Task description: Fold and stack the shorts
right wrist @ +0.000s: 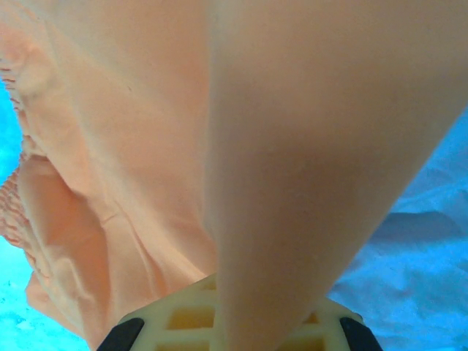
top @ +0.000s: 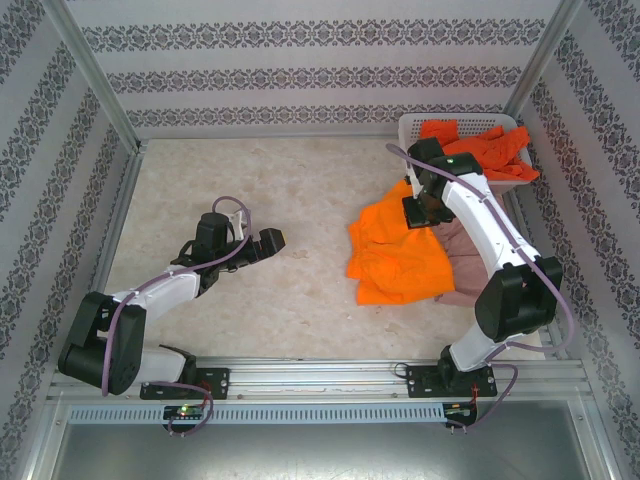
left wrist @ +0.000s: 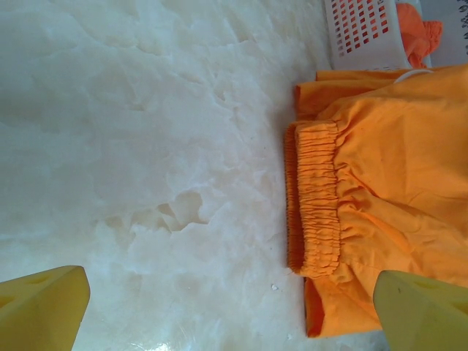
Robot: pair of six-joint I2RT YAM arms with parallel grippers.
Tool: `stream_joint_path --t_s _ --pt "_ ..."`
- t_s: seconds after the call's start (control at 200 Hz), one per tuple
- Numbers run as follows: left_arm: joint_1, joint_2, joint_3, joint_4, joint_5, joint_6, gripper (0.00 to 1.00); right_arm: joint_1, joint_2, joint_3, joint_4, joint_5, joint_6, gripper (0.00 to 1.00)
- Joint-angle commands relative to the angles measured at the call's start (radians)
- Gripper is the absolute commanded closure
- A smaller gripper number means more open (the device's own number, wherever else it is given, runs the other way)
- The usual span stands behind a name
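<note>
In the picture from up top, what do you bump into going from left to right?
Left gripper → orange shorts → pink shorts

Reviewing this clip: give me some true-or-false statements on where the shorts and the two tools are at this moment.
1. The left tool is open over the table, holding nothing. True.
2. The orange shorts lie inside the white basket. False: they lie on the table in front of it; the red-orange shorts are the ones in the basket.
3. The right tool is shut on the orange shorts. True.
4. The dusty pink shorts lie on top of the orange shorts. False: the orange shorts overlap them.
</note>
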Motion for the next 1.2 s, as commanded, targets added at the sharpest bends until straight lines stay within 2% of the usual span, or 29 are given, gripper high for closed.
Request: stream_joint_path --t_s 0.0,0.769,0.959,1.194 --pt "0.003 -0.018 -0.004 0.015 -0.007 0.009 0.0 -0.021 0.002 0.071 -0.11 0.088 -0.032 1.0" --pt "0.01 -0.001 -0.004 0.023 -0.003 0.013 0.0 -0.112 0.084 0.514 -0.357 0.071 -0.027 1.0" --pt "0.014 -0.005 -0.005 0.016 0.0 0.015 0.0 -0.15 0.059 0.518 -0.363 0.048 -0.028 1.0" --pt "0.02 0.0 -0.002 0.012 0.004 0.023 0.0 -0.248 0.059 0.443 -0.324 0.097 -0.052 1.0"
